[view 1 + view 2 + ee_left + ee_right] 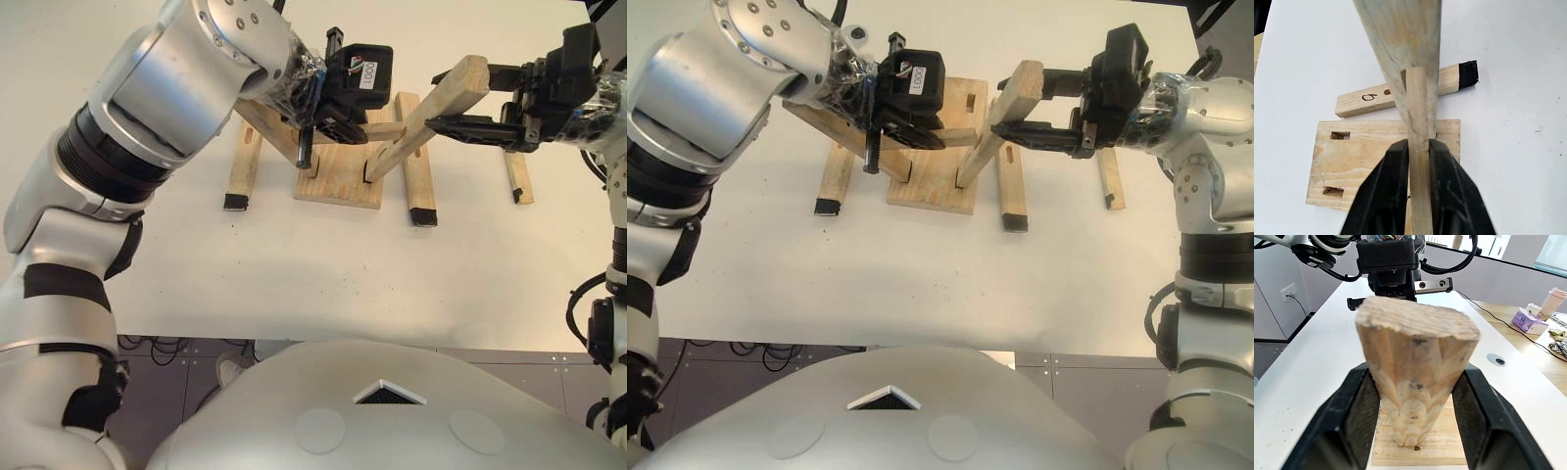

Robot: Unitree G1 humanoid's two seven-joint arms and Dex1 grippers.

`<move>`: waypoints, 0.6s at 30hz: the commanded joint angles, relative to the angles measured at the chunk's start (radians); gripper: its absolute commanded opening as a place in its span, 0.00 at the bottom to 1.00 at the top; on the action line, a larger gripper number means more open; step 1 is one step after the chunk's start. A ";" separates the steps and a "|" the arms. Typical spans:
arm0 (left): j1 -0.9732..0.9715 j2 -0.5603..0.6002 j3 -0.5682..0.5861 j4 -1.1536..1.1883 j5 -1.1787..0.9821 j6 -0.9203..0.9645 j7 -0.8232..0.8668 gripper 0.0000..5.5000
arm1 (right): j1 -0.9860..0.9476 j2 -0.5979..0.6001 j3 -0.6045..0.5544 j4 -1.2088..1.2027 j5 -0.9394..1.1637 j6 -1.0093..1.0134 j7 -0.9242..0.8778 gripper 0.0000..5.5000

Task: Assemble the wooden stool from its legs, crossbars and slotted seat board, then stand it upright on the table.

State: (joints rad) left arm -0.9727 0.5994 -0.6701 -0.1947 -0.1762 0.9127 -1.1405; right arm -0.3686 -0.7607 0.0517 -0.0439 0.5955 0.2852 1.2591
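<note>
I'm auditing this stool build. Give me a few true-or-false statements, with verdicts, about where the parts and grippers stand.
1. The right gripper holds a tilted leg whose lower end meets the seat board. True.
2. The seat board stands raised on fitted legs. False: it lies flat on the table.
3. The left gripper is shut on a thin crossbar. True.
4. No leg lies loose on the table. False: a black-tipped leg lies on the board's left, and another lies on its right.
</note>
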 commanded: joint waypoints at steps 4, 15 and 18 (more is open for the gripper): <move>0.117 -0.039 -0.112 0.106 0.032 0.049 0.015 0.07 | 0.063 -0.028 0.086 0.013 -0.113 0.040 -0.016 0.37; 0.190 -0.102 -0.204 0.193 -0.002 0.182 -0.049 0.07 | 0.046 0.033 0.089 0.008 -0.077 0.069 -0.079 0.37; 0.205 -0.140 -0.207 0.225 -0.031 0.265 -0.063 0.07 | 0.044 0.053 0.099 -0.008 -0.063 0.078 -0.092 0.37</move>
State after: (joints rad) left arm -1.0100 0.5217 -0.7190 -0.1257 -0.1276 1.0213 -1.1896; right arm -0.3779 -0.7519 0.0740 -0.0711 0.6008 0.2875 1.2133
